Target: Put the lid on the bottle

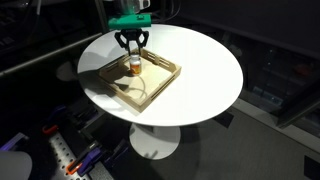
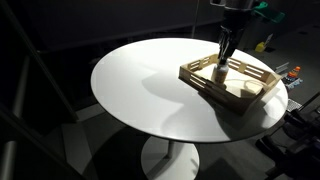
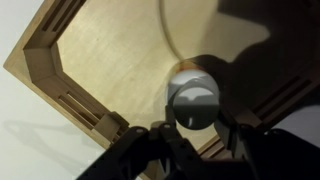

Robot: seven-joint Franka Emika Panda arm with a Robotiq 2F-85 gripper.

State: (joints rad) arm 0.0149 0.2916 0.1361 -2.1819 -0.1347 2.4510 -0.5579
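Observation:
The bottle stands upright inside the wooden tray, its lower body amber; it also shows in an exterior view. My gripper hangs straight down over it, one finger on each side of its top. In the wrist view the round whitish lid sits between my fingertips, which press against both of its sides. The lid covers the bottle's top, so the bottle's body is partly hidden in that view.
The tray's raised walls surround the bottle. A thin pale curved line lies on the tray floor. The tray sits on a round white table with dark surroundings and clutter on the floor.

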